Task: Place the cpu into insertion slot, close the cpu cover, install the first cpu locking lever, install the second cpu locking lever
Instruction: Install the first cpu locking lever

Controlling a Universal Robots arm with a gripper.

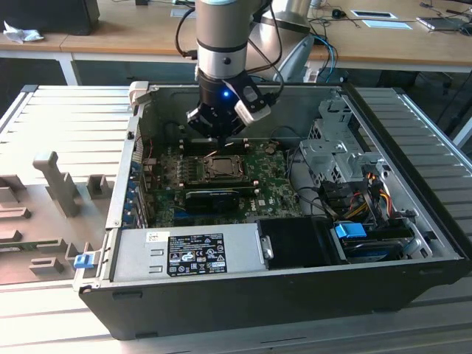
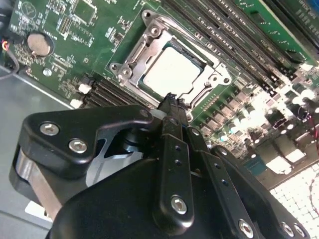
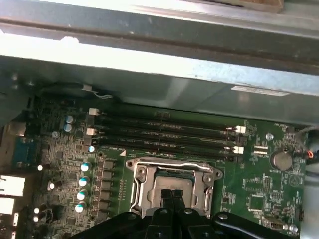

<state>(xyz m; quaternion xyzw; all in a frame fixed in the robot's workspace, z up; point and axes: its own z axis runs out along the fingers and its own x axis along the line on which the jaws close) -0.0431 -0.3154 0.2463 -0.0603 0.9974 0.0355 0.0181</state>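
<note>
1. Over the green board inside the open case, pincer hangs with fingers pressed together, holding nothing, tips just at the socket edge.
2. cpu sits flat in the insertion slot, silver top showing.
3. cpu cover lies closed around it, framing the chip.
4. Memory slots run beside the socket.
5. Case rests on grey worktop.

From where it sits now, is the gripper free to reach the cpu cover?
Probably yes. The gripper hangs just above the cpu cover, which lies flat around the cpu. Nothing shows between them; the memory sticks sit off to one side.
</note>
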